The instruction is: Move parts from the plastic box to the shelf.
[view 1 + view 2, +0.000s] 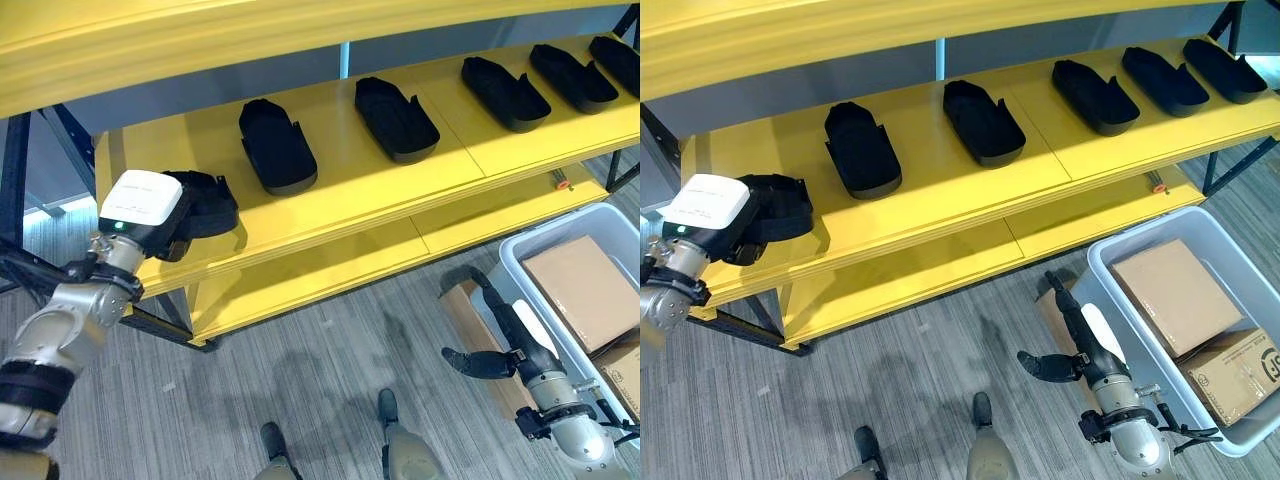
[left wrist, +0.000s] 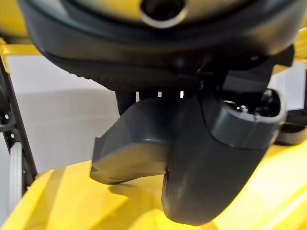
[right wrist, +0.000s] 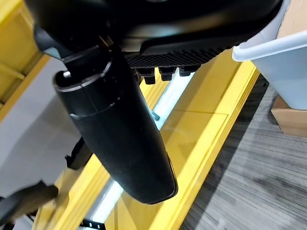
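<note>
Several black moulded parts lie in a row on the yellow shelf, among them one left of centre and one beside it. At the shelf's left end my left hand grips another black part just above the board; in the left wrist view my thumb presses against that part. My right hand hangs open and empty over the floor, just left of the grey plastic box. Cardboard cartons fill the box.
A lower yellow shelf board runs under the main one, and an upper board overhangs it. A brown carton stands on the floor against the plastic box. A small orange object lies on the lower board.
</note>
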Motion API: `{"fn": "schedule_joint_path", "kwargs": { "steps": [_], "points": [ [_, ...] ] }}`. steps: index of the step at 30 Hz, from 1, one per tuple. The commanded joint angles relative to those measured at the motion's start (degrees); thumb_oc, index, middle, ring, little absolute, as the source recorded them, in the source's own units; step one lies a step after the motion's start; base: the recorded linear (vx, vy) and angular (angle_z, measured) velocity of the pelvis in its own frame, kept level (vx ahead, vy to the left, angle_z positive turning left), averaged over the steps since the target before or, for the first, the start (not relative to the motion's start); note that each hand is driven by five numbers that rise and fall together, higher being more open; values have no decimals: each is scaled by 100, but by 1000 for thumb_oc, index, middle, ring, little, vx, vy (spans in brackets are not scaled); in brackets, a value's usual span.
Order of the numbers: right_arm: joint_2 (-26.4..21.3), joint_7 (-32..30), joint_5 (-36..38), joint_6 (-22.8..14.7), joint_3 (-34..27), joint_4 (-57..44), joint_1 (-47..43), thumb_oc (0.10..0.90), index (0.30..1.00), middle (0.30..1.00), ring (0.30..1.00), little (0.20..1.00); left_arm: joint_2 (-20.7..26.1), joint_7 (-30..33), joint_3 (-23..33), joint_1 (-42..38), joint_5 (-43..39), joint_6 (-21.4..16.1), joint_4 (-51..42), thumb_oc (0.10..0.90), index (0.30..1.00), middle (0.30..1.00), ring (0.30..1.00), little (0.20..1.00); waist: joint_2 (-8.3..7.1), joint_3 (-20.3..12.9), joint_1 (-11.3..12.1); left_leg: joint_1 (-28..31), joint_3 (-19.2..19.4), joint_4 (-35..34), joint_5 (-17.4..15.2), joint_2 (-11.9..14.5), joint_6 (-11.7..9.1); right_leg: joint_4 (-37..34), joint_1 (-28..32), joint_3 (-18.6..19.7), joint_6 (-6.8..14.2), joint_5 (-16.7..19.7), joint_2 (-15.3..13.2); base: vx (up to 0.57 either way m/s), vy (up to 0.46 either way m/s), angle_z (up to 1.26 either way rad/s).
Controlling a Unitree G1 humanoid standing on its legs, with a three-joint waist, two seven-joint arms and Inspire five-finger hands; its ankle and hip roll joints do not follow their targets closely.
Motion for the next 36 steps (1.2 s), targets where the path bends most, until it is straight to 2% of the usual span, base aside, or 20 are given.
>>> {"fn": "schedule_joint_path", "kwargs": {
  "steps": [1, 7, 8, 13, 20, 30, 33, 34, 35, 36],
  "points": [
    [-245, -265, 83, -531, -233, -758, -554, 900, 1000, 1000, 1000, 1000, 103, 248, 140, -867, -119, 152, 385, 400, 300, 300, 300, 300, -178, 141, -70, -233, -109, 885, -557, 327, 43, 1185, -255, -396, 54, -1016, -234, -67, -23, 7],
    [-334, -315, 206, -567, -150, -763, -777, 900, 1000, 1000, 1000, 1000, -8, 267, -243, -1364, -223, 217, 812, 400, 300, 300, 300, 300, -203, 182, -72, -668, -333, 1373, -667, 427, 19, 1628, -549, -437, 17, -1176, -224, -63, -36, 4],
    [-355, -342, 276, -573, -165, -772, -861, 900, 1000, 1000, 1000, 1000, 22, 254, -425, -1561, -244, 234, 953, 400, 300, 300, 300, 300, -197, 166, -60, -872, -461, 1617, -745, 492, 17, 1866, -668, -486, -3, -1270, -240, -69, -45, 14],
    [-325, -384, 488, -580, -202, -725, -978, 900, 1000, 1000, 1000, 1000, 86, 262, -728, -1874, -221, 264, 1080, 400, 300, 300, 300, 300, -180, 122, -52, -1160, -642, 1979, -893, 567, 44, 2226, -817, -587, -31, -1443, -293, -28, -10, 15],
    [-294, -468, 571, -598, -290, -646, -1098, 900, 1000, 1000, 1000, 1000, 278, 268, -1149, -2291, -143, 253, 1161, 400, 300, 300, 300, 300, -149, 71, -5, -1532, -918, 2473, -1112, 524, 79, 2702, -935, -720, -65, -1691, -399, -16, 11, 23],
    [-335, -551, 530, -663, -360, -581, -1133, 900, 1000, 1000, 1000, 1000, 688, 291, -1660, -2518, 340, 200, 1269, 400, 300, 300, 300, 300, -128, 53, 56, -1743, -1091, 2764, -1277, 387, 141, 2793, -913, -782, -67, -1754, -500, -1, 45, 12],
    [-386, -589, 524, -703, -359, -574, -1178, 900, 1000, 1000, 1000, 1000, 750, 324, -1955, -2742, 459, 172, 1468, 400, 300, 300, 300, 300, -135, 57, 54, -1806, -1121, 2821, -1302, 356, 154, 2764, -901, -795, -60, -1741, -506, 23, 35, 8],
    [-412, -595, 524, -717, -370, -581, -1178, 900, 1000, 1000, 1000, 1000, 803, 318, -2036, -2777, 514, 160, 1510, 400, 300, 300, 300, 300, -125, 30, 46, -1766, -1162, 2836, -1430, 352, 111, 2774, -860, -745, -12, -1836, -489, -1, 38, 5],
    [-436, -609, 524, -737, -367, -591, -1194, 900, 1000, 1000, 1000, 1000, 844, 360, -2172, -2884, 638, 189, 1560, 400, 300, 300, 300, 300, -125, 48, 36, -1836, -1129, 2829, -1307, 342, 160, 2736, -903, -789, -53, -1719, -503, 77, 34, 5],
    [-455, -627, 513, -744, -361, -589, -1208, 900, 1000, 1000, 1000, 1000, 858, 379, -2329, -3001, 730, 212, 1600, 400, 300, 300, 300, 300, -116, 26, 29, -1802, -1175, 2839, -1427, 339, 115, 2747, -860, -744, -6, -1809, -480, -1, 39, 3]
  ]
}}
